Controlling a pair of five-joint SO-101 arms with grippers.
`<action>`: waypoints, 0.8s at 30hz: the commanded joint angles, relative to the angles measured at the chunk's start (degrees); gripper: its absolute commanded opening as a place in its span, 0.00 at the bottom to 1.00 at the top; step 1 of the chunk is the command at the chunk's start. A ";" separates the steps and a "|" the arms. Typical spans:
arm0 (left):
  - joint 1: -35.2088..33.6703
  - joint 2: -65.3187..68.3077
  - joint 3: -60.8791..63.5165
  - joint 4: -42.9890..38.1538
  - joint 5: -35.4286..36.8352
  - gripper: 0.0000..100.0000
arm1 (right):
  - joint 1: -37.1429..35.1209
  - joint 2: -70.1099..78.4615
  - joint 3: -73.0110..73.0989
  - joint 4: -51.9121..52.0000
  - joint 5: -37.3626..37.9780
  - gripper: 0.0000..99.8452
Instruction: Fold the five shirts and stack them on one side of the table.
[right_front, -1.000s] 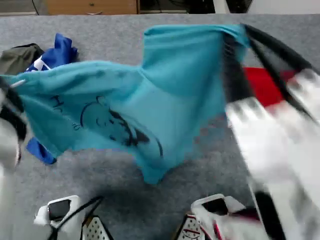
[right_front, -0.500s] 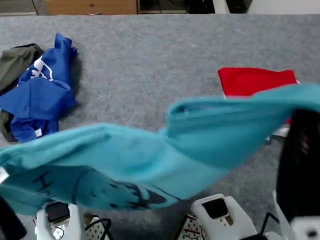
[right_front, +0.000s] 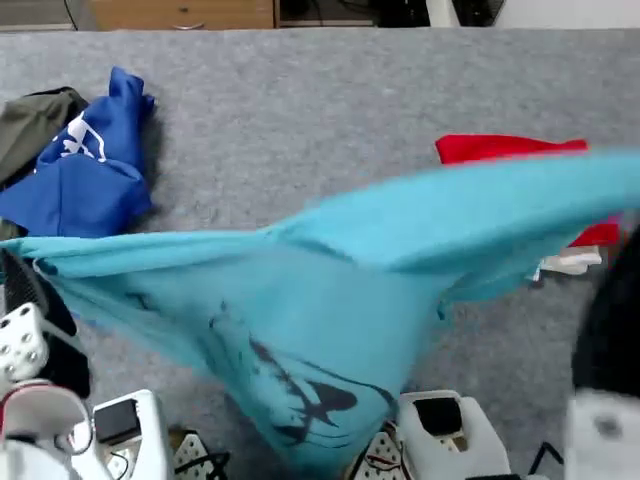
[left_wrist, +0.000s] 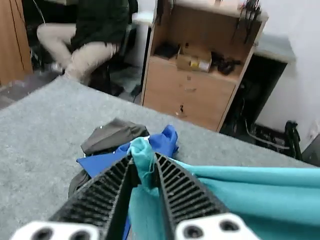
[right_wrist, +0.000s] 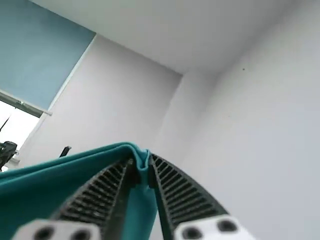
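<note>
A teal shirt (right_front: 330, 290) with a dark print hangs stretched in the air across the front of the table, held up at both ends. My left gripper (left_wrist: 144, 167) is shut on one corner of the teal shirt (left_wrist: 240, 195), at the left in the high view. My right gripper (right_wrist: 141, 169) is shut on the other corner (right_wrist: 60, 185), raised high and pointing up at the ceiling. A folded red shirt (right_front: 520, 160) lies at the table's right side. A crumpled blue shirt (right_front: 85, 170) and an olive shirt (right_front: 35, 120) lie in a heap at the left.
The grey felt table (right_front: 320, 110) is bare across its middle and back. Arm bases (right_front: 440, 430) stand at the front edge. A white cloth (right_front: 570, 262) peeks out beside the red shirt. A wooden cabinet (left_wrist: 205, 80) stands beyond the table.
The teal shirt swung from the table's back toward the front and now hangs lower in the middle. The right end has risen high at the right; the left end sits lower at the left.
</note>
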 joint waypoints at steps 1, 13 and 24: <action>-0.70 -0.04 0.70 -1.32 -0.44 0.02 | 1.01 0.13 1.89 -2.20 0.62 0.00; 8.44 0.57 -4.75 -0.97 -0.53 0.02 | 1.01 0.22 7.34 -2.29 0.70 0.00; 8.97 6.64 -21.63 5.71 -0.53 0.02 | 1.36 -0.22 6.81 -1.93 0.79 0.00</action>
